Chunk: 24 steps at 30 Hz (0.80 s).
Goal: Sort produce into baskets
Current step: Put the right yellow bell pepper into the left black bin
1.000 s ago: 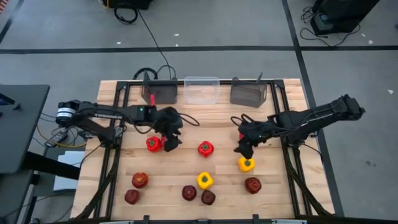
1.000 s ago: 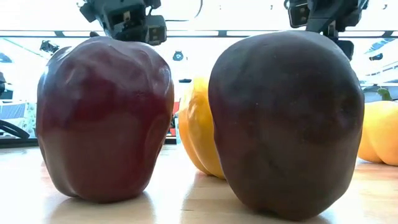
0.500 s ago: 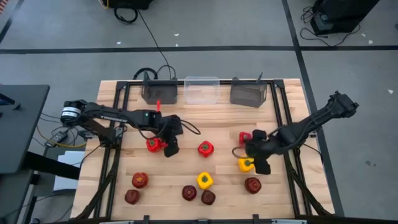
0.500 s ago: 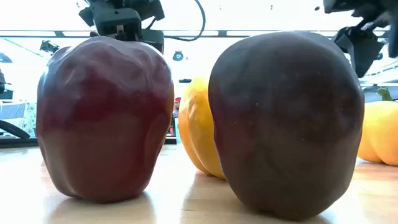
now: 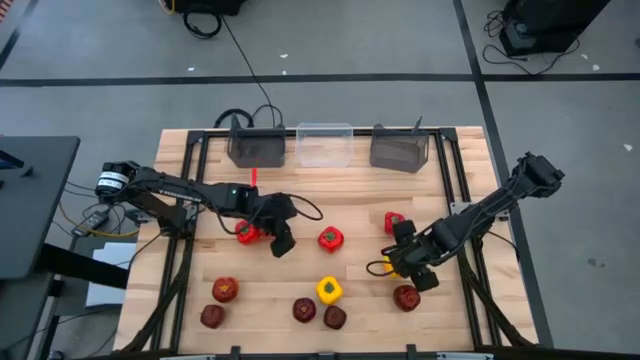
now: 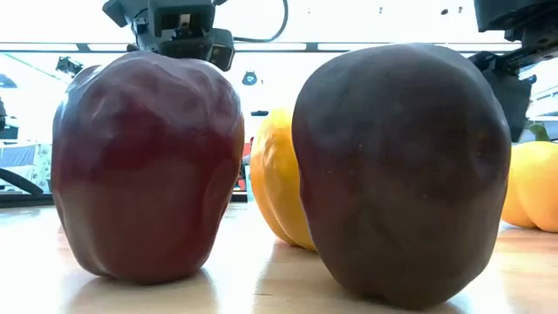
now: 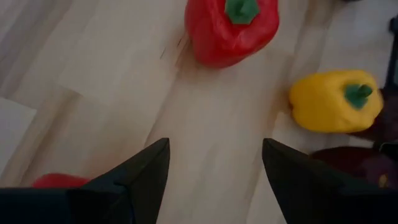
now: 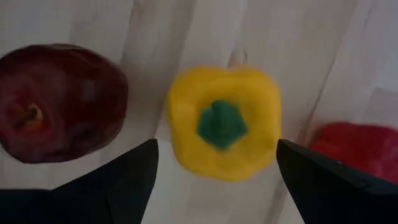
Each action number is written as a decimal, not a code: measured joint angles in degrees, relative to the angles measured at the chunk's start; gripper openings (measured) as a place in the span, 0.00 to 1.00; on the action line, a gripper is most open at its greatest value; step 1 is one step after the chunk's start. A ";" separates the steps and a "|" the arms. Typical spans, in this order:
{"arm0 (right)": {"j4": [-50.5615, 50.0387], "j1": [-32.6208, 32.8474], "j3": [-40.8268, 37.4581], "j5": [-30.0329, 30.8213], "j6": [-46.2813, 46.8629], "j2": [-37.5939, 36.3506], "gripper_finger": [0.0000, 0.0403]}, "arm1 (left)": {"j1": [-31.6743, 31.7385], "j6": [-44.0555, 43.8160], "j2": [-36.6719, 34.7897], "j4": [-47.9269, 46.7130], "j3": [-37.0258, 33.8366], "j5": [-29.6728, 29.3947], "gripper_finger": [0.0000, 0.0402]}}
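1. Yellow pepper [image 8: 222, 130], lower right in the high view, shows fully only in the right wrist view.
2. Right gripper [image 8: 214, 163] spread wide above it, empty.
3. Left gripper [image 7: 214, 163] apart, empty, beside a red pepper [image 5: 246, 233].

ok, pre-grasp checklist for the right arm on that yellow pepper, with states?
1. Jaws of the right gripper open: ok, both fingers spread wide.
2. Yellow pepper centred between the jaws: ok, stem up in the right wrist view.
3. Clearance to neighbours: cannot tell; a dark red apple and a red pepper lie close on either side.
4. Gripper low enough to close: not yet, still above the pepper.
5. Left gripper out of the way: ok, open, across the table by another red pepper.
6. Baskets reachable: ok, the clear basket and both grey baskets stand unblocked at the table's far edge.
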 joint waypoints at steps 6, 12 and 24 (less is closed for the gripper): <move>0.96 -2.90 -0.06 1.21 -1.48 2.03 0.85 | -0.94 -2.71 0.00 2.11 0.02 -1.60 0.72; 3.34 -3.56 -0.05 -0.52 -5.54 5.26 0.85 | -1.06 -2.84 0.00 2.16 0.02 -1.58 0.77; 13.11 -8.73 0.00 -2.88 -9.06 8.19 0.83 | -1.06 -3.15 0.02 13.19 0.02 3.74 0.78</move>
